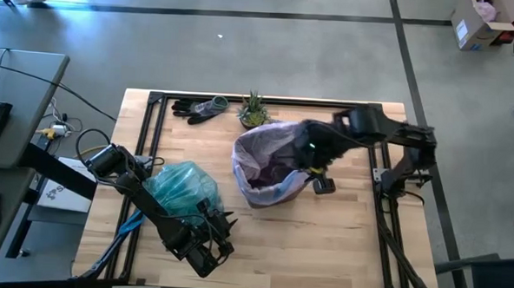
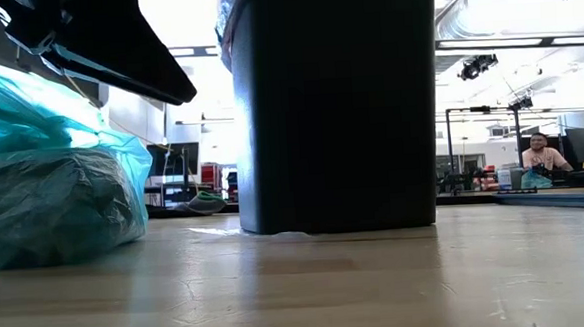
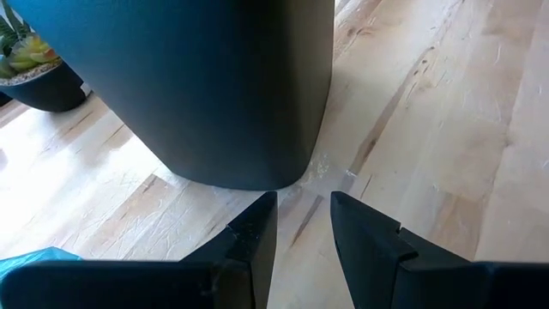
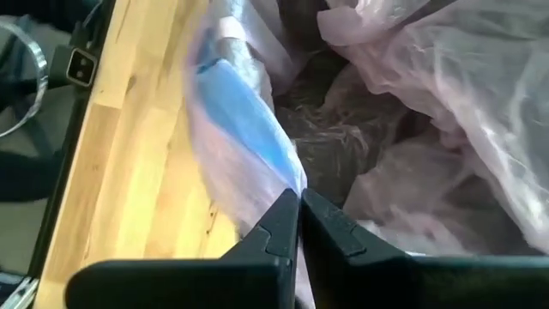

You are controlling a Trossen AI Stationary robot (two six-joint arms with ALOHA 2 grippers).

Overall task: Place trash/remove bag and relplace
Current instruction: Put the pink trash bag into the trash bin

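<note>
Bin (image 2: 335, 101) top cut off, right claw (image 4: 298, 225) pinching pink liner (image 4: 446, 94)

Bin (image 1: 269, 166) mid-table, plant (image 1: 253, 112) behind it, gloves (image 1: 198, 108) left of plant — full bag (image 1: 184, 189) on table left of bin.

High cam overhead; low cam at tabletop, facing bin (image 2: 336, 106); wrist cams close-up.

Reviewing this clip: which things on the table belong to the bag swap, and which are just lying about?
Part of the job:
teal bag, full, lying beside the left arm
black bin
pink liner over the bin's rim
right gripper, jaws pinched on the pink liner
left gripper, jaws open

Lying about:
dark gloves
small green plant
</note>
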